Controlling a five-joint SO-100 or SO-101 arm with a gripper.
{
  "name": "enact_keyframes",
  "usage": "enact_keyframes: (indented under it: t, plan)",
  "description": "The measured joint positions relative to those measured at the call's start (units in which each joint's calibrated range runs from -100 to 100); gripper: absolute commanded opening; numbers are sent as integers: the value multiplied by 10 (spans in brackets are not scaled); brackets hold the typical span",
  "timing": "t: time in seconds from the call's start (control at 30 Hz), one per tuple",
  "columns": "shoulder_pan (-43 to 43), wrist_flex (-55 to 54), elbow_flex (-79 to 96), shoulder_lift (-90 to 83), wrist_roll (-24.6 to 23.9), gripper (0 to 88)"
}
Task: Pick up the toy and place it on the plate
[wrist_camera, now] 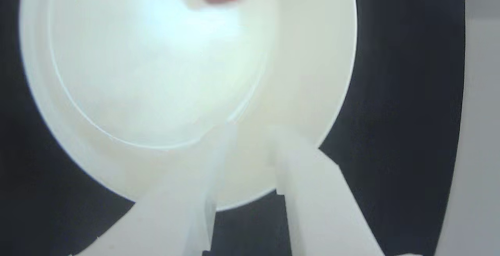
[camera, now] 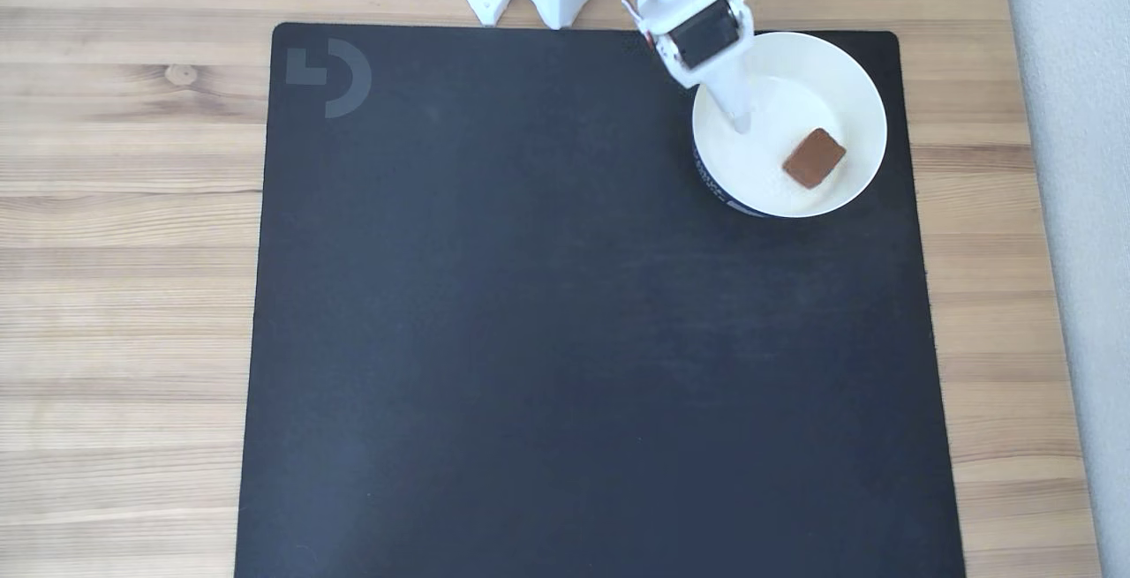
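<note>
Bench (camera: pixel 132 296) is wood plank, carrying a black mat (camera: pixel 574 340) with a grey logo in its far-left corner in the fixed view. Plate (camera: pixel 852 84) sits at the mat's far-right corner, white, dark lettered band on its outer side. Gripper (camera: pixel 742 123) hangs over the plate's left part, fingers slightly spread in the wrist view, holding nothing. Toy (camera: pixel 814 157) lies flat inside the plate, right of centre, apart from the fingertips
</note>
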Motion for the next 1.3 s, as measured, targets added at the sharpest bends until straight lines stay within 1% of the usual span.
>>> enact_keyframes:
  t: [0.13, 0.2, 0.3, 0.33, 0.43, 0.47, 0.5, 0.57, 0.67, 0.73, 0.8, 0.9, 1.0, 1.1, 1.2, 1.3]
  plan:
    - [54, 0, -11, -39, 0, 26]
    - [112, 0, -13, -92, 0, 25]
    - [176, 0, 7, -170, 1, 25]
    - [200, 0, 30, -221, 1, 25]
    - [248, 0, 67, -295, 4, 25]
    - [273, 0, 75, -305, 9, 25]
    - [295, 0, 78, -311, 26, 25]
    - [308, -9, 85, -315, 39, 25]
    - [351, -15, 91, -316, 80, 25]
    - [371, -15, 97, -316, 84, 25]
    - [418, -15, 113, -316, 86, 24]
    - [459, 3, 118, -316, 86, 24]
    - [479, 25, 120, -316, 88, 24]
    - [478, 61, 120, -316, 110, 24]
    - [474, 119, 120, -316, 130, 24]
    - [474, 165, 120, -316, 134, 24]
